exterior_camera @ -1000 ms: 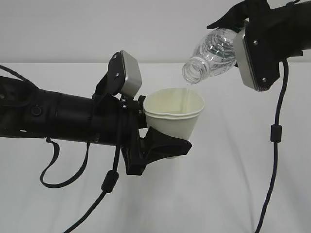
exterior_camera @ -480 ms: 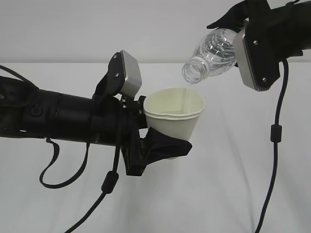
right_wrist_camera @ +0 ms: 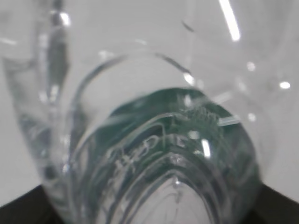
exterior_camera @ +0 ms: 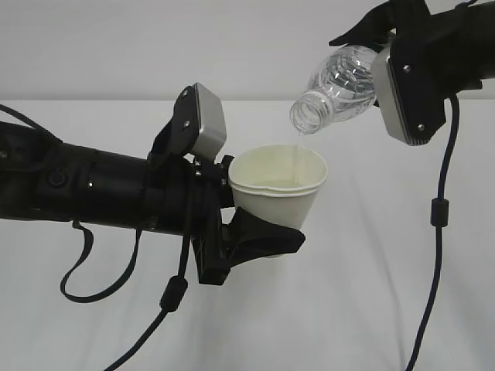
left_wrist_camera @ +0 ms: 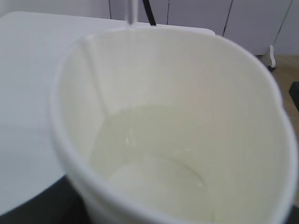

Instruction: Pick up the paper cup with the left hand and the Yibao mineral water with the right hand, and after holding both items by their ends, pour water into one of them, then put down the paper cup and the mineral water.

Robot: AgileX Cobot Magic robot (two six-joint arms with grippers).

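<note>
Left hand (exterior_camera: 267, 239): reaches in from the left of the exterior view, raised off the bench (exterior_camera: 348, 309); grey box module (exterior_camera: 203, 122) sits on top behind the fingers.
Left fingers (exterior_camera: 263, 238): part-open and clamped on the lower body of the cup; the near finger wraps the cup's underside.
Cup (exterior_camera: 277, 189): held clear of the bench, mouth up and tipped slightly toward the right; a second rim line shows below the rolled rim.
Cup interior (left_wrist_camera: 154, 163): the left wrist view shows clear water (left_wrist_camera: 140, 154) pooled over the bottom, with a side seam running up the inner wall.
Stream (exterior_camera: 302, 143): a thin thread of water falls from the bottle mouth into the cup, near its far right rim.
Bottle (exterior_camera: 336, 85): above and right of the cup, tilted neck-down toward the left, uncapped; not touching the cup.
Bottle base (right_wrist_camera: 154, 154): fills the right wrist view; clear ribbed plastic with a dark greenish tint seen through it.
Right hand (exterior_camera: 402, 46): enters from the upper right, grey screwed box (exterior_camera: 406, 89) facing the camera.
Right fingers: set fairly wide, gripping the bottle's base end; mostly hidden behind the box.
Cables (exterior_camera: 439, 209): black leads hang from both arms.
</note>
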